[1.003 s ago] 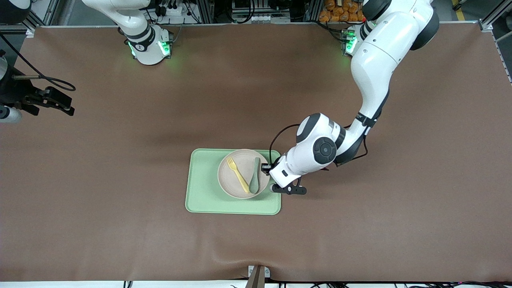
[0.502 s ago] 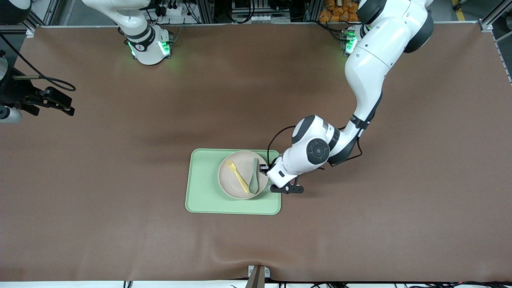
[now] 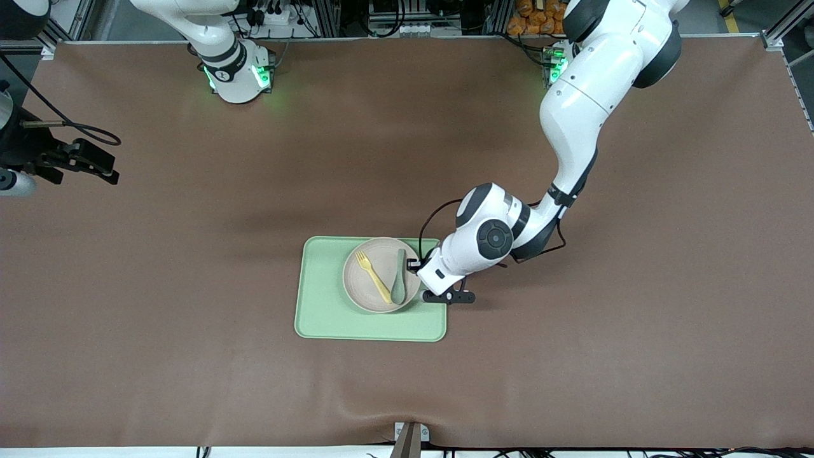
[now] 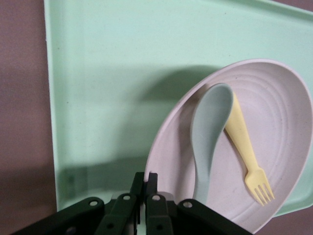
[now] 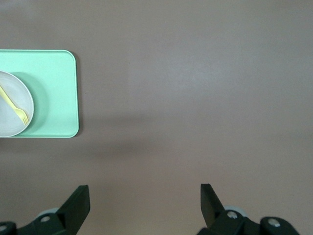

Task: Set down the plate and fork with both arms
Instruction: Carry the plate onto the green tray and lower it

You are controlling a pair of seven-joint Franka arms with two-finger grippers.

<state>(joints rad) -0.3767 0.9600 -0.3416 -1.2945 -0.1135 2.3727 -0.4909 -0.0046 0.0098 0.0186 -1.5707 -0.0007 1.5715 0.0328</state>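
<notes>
The pale plate is over the light-green tray, with the yellow fork and a grey-green spoon lying on it. My left gripper is shut on the plate's rim at the edge toward the left arm's end. In the left wrist view the gripper pinches the rim of the plate, which casts a shadow on the tray; the fork and spoon lie on it. My right gripper is open and waits over bare table at the right arm's end.
The right wrist view shows its open gripper over brown table, with the tray, plate and fork at its edge. The brown mat surrounds the tray.
My left arm has shifted slightly toward the right arm's end, carrying the plate with fork and spoon along over the tray. The right arm has not moved.
</notes>
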